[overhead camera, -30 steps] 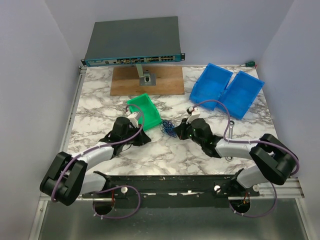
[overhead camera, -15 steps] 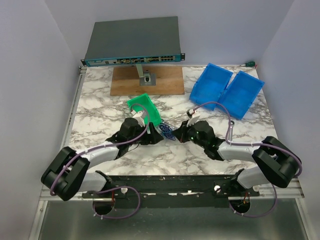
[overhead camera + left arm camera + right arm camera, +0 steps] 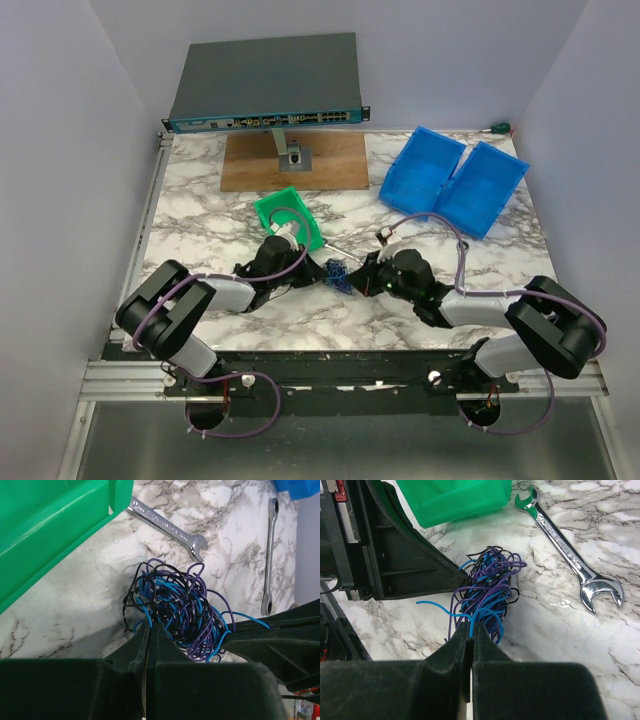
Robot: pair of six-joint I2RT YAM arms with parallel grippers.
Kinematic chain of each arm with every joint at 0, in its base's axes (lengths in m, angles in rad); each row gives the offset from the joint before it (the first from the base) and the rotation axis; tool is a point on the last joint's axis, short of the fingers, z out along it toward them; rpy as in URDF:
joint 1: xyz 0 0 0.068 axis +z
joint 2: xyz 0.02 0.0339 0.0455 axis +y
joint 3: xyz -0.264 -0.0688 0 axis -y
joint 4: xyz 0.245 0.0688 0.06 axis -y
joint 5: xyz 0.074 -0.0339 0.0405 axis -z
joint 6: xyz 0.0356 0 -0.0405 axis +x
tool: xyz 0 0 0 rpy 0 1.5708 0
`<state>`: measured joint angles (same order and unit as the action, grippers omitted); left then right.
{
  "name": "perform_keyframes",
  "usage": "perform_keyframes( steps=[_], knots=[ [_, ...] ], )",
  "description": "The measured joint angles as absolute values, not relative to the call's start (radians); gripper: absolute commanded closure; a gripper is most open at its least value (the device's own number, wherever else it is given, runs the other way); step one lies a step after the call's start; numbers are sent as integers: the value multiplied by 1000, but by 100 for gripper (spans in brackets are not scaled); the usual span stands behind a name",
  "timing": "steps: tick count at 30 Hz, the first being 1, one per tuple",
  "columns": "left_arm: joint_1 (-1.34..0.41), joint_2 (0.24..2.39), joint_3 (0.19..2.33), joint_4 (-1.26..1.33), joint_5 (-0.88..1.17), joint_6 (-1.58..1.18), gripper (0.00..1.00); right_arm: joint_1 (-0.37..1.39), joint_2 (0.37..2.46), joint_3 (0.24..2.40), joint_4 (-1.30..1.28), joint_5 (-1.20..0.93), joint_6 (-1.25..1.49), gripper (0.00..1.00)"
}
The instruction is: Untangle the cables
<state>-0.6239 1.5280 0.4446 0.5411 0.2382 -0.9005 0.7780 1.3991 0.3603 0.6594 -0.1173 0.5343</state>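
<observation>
Two arms meet at one small knot of cables, which lies on the white marbled surface near its middle, just in front of a green bin.

The knot sits directly between the two sets of fingers. The left fingers reach it from its left side and the right fingers from its right, so both are equally near, each touching an opposite edge. A line drawn from one set to the other runs left to right across the surface. Judging by this, any pull to part the strands would run along that line.

Both sets of fingers are pressed fully together. The right ones pinch a bright blue strand at the knot's edge. The left ones are closed where blue and black strands meet the tips, apparently nipping them.

The cables are hair-thin wires in blue, purple and black, wound into a loose oval of small overlapping loops, with a few loose ends curling outward. From the right wrist the cables stretch away from the tips.

A silver wrench lies just beyond the knot, not touching it.
</observation>
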Motion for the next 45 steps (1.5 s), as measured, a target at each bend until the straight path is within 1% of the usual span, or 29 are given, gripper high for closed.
perform_keyframes(
  steps=[3, 7, 12, 15, 17, 23, 28, 29, 31, 32, 33, 36, 39, 41, 45],
  knots=[
    [-624, 1533, 434, 597, 218, -918, 100, 778, 1385, 361, 643, -89, 534, 99],
    [-624, 1506, 402, 627, 185, -921, 100, 778, 1368, 376, 577, 30, 541, 99],
    [-615, 1411, 321, 627, 145, -921, 100, 779, 1354, 423, 434, 278, 601, 99],
    [-582, 1322, 251, 619, 121, -924, 100, 779, 1328, 440, 333, 440, 656, 99],
    [-553, 1238, 208, 589, 105, -925, 100, 777, 1305, 441, 285, 510, 673, 99],
    [-531, 1038, 198, 470, 69, -910, 100, 774, 1275, 476, 208, 573, 673, 99],
    [-521, 840, 199, 314, 13, -899, 100, 766, 1275, 504, 164, 623, 673, 99],
    [-503, 786, 198, 274, 7, -899, 100, 763, 1275, 504, 154, 634, 674, 94],
    [-451, 693, 196, 210, 1, -900, 100, 752, 1275, 504, 131, 655, 680, 35],
    [-431, 662, 195, 189, 0, -900, 100, 747, 1275, 504, 123, 666, 690, 14],
    [-407, 614, 194, 158, -3, -899, 100, 745, 1275, 505, 117, 677, 692, 1],
    [-375, 522, 194, 95, -11, -886, 100, 739, 1297, 521, 122, 707, 675, 0],
    [-374, 496, 194, 83, -4, -868, 100, 736, 1422, 613, 162, 742, 656, 0],
    [-374, 504, 194, 79, 9, -856, 100, 734, 1572, 755, 162, 761, 643, 0],
    [-375, 549, 202, 76, 51, -823, 100, 733, 1881, 1112, 114, 794, 619, 0]
  ],
)
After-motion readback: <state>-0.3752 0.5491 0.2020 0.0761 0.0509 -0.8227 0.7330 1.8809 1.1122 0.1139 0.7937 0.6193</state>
